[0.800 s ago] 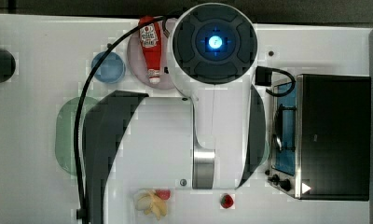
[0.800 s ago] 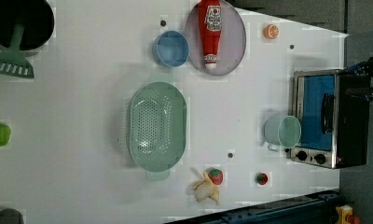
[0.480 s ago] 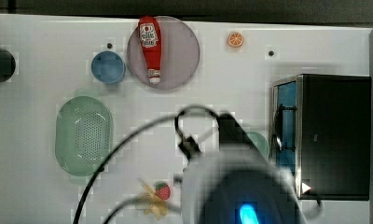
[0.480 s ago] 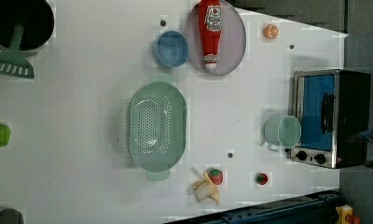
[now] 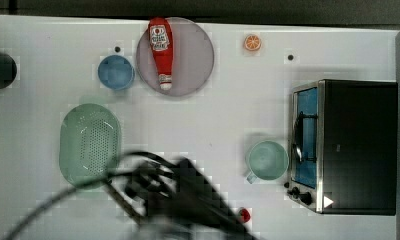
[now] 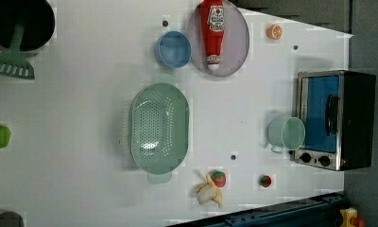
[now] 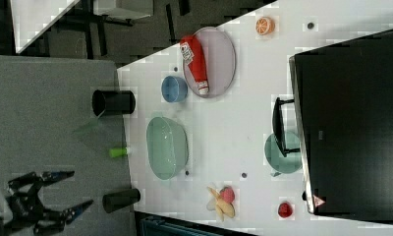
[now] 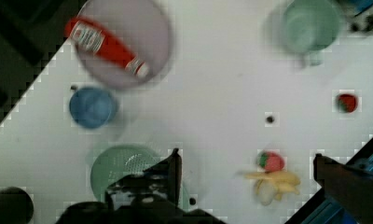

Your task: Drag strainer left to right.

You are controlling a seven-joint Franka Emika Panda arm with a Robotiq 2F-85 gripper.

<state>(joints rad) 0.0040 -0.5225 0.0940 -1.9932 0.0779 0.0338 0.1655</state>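
Since the earlier top view, the arm's dark bulk has slid to the lower centre of the frame. The end effector point(image 8: 247, 170) stands spread wide, holding nothing. The strainer point(image 5: 89, 143) sits unmoved at the left of the white desk point(image 5: 223, 115); bare desk borders it.

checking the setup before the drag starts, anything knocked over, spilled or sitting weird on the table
One thing stands out: the red plastic ketchup bottle lies on its side across the round grey plate, cap toward the table's middle. The pale mint-green oval plastic strainer and the mint-green mug sit upright. No spill shows.
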